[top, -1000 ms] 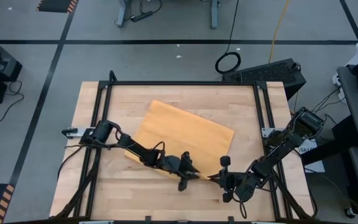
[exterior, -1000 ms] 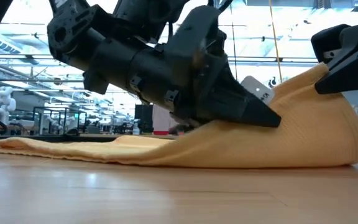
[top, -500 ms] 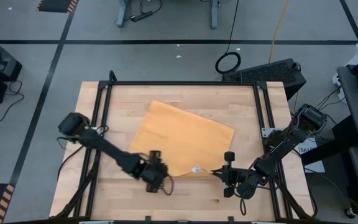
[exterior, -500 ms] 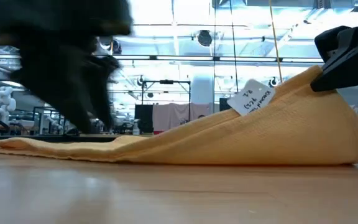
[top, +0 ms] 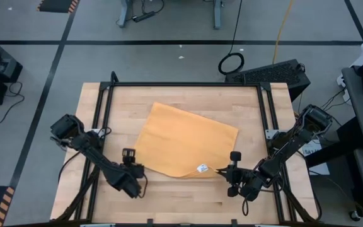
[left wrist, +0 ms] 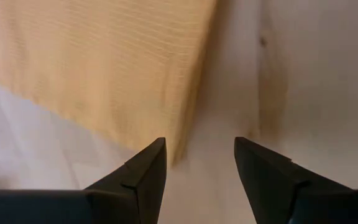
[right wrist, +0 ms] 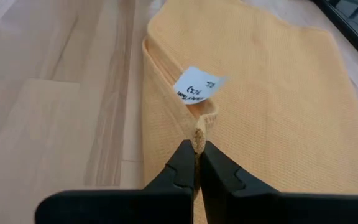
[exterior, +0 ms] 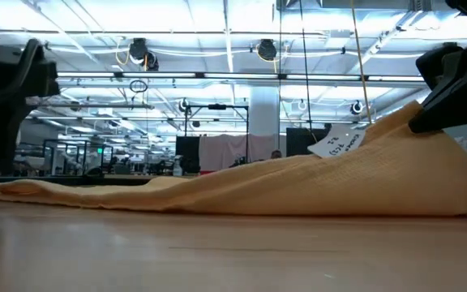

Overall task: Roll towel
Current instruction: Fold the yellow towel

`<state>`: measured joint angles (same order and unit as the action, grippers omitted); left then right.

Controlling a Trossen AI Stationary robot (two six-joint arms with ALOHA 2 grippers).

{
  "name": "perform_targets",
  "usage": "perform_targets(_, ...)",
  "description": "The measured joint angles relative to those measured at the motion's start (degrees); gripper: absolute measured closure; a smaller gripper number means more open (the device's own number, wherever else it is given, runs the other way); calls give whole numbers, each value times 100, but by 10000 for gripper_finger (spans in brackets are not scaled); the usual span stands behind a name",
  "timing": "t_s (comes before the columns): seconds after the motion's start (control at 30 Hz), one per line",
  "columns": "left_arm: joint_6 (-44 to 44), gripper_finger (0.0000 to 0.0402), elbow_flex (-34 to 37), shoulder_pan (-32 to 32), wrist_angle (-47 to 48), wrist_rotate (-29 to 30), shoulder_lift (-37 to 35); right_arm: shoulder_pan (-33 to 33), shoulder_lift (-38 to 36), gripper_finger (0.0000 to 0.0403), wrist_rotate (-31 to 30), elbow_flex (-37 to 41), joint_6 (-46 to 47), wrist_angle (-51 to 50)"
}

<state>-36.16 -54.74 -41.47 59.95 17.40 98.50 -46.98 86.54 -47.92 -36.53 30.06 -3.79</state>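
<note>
Right end effector clenched on the near right corner of the towel, fingertips pinching a small tuft of yellow cloth in the right wrist view. Corner lifted off the counter, so in the low view slopes up from a flat left end to a raised right end under that end effector. White tag just beside the pinched corner, sticking out from the raised edge.

Left end effector released, fingers apart with bare wood between them, nothing held; sits low over the counter just off the towel's near left corner, edge of the cloth right ahead of the fingertips in the left wrist view.

Towel lies in the middle of the counter, folded over in flat layers apart from the lifted corner, turned at an angle to the counter's edges: long axis running from far left to near right, one corner pointing toward the far left, the held corner toward the near right.

Against one second earlier: left end effector then on the near edge close to the right one, beside the tag; now drawn back well leftward and opened. Right grip and towel's lie unchanged.
</note>
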Motion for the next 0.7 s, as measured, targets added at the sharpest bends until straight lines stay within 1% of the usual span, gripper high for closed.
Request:
perform_targets(0.23, -104, 208, 411, -47, -14, -108, -282, 0, 0, 403, 0, 0, 40, -12)
perform_targets(0.37, -110, 208, 739, -41, -311, 75, -551, 0, 0, 403, 0, 0, 81, -85)
perform_targets(0.57, -72, 209, 1137, 38, -747, 131, -750, 0, 0, 402, 0, 0, 86, -105)
perform_targets(0.63, 46, 216, 1262, 77, -935, 158, -772, 0, 0, 402, 0, 0, 86, -104)
perform_targets(0.7, 75, 235, 1358, 119, -1042, 155, -780, 0, -2, 402, 0, 0, 86, -105)
